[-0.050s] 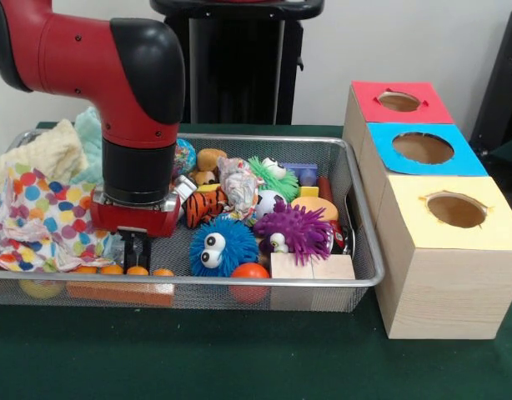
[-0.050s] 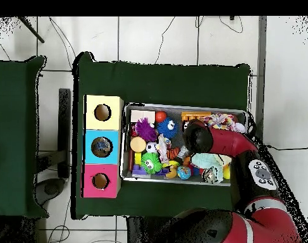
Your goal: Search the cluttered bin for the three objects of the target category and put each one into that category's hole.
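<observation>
Bin (image 1: 360,208) still crowded with toys, target category not evident. Claw (image 1: 136,247) lowered into bin's cloth-side end, by orange balls (image 1: 124,270); spread or pinched, impossible to tell. Something visible within the blue hole, likely two left.

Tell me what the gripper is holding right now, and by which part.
Cannot be told: the gripper is down in the mesh bin, its tips hidden among clutter.
</observation>
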Motion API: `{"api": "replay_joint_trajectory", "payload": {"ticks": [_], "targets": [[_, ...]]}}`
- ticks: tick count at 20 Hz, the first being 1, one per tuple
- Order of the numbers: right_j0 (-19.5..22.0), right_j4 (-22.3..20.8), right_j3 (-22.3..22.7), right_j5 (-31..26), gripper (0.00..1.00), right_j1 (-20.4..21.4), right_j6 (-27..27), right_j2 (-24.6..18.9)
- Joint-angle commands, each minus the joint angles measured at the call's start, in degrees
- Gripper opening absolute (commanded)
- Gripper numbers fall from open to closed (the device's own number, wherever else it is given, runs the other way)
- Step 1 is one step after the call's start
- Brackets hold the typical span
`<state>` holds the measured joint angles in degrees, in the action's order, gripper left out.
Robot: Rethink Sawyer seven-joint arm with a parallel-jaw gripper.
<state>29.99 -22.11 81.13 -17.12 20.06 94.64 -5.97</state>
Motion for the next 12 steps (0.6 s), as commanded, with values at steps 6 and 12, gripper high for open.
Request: {"api": "replay_joint_trajectory", "payload": {"ticks": [6,12], "targets": [[0.28,-2.49,-1.17,4.41,0.0,-6.61,3.78,-2.35],[-0.88,0.15,10.21,-3.55,0.0,5.79,4.58,-1.59]]}}
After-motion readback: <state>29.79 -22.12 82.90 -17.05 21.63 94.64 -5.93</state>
